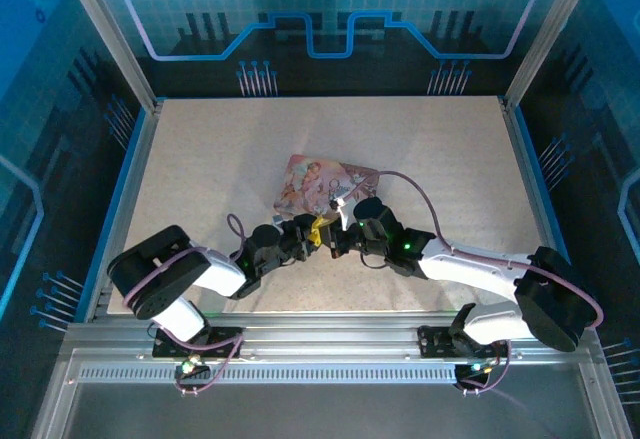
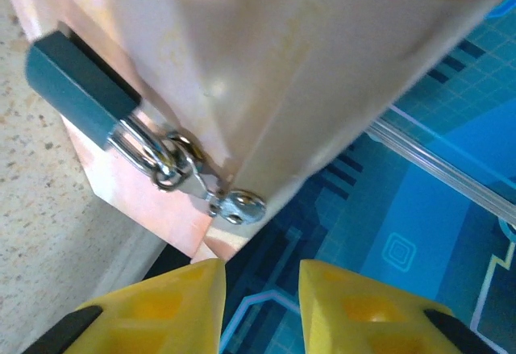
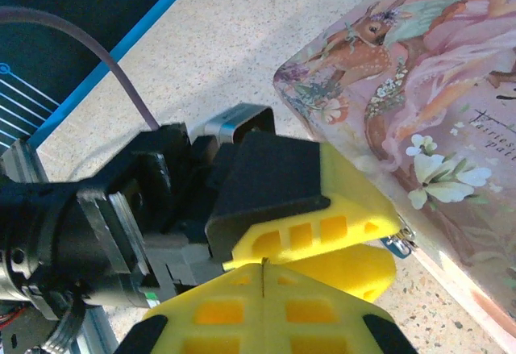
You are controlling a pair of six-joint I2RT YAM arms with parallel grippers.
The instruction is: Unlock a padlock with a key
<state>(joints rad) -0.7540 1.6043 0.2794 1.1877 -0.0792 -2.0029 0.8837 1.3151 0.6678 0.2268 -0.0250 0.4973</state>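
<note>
Both arms fold in toward the middle of the table (image 1: 220, 159). The left arm (image 1: 180, 274) has its elbow pushed out to the left and its forearm reaching right. The right arm (image 1: 480, 264) stretches its white forearm leftward. Their wrists meet nose to nose at the near edge of the box (image 1: 325, 181).

The left gripper (image 2: 260, 289) points at the box's side wall, its yellow fingers (image 2: 177, 310) apart with nothing between them. In the right wrist view one of those fingers lies above the other, their tips just beside the box's edge. The right gripper (image 3: 262, 289) has its fingers pressed together, just above the left gripper's. A thin dark line (image 3: 262, 277) shows at the seam; whether that is the key cannot be told.

The table is pale and speckled, edged by an aluminium frame (image 1: 330, 344). Blue walls (image 1: 330, 9) printed with circuit patterns stand around it.

The box lies flat near the table's centre, lid down, its pink top showing a deer and flowers. The padlock (image 2: 76, 88) hangs at the box's side wall, its dark grey-blue body toward the table. Its silver shackle (image 2: 137, 144) is threaded through the metal hasp (image 2: 234, 205), just in front of the left fingertips.
</note>
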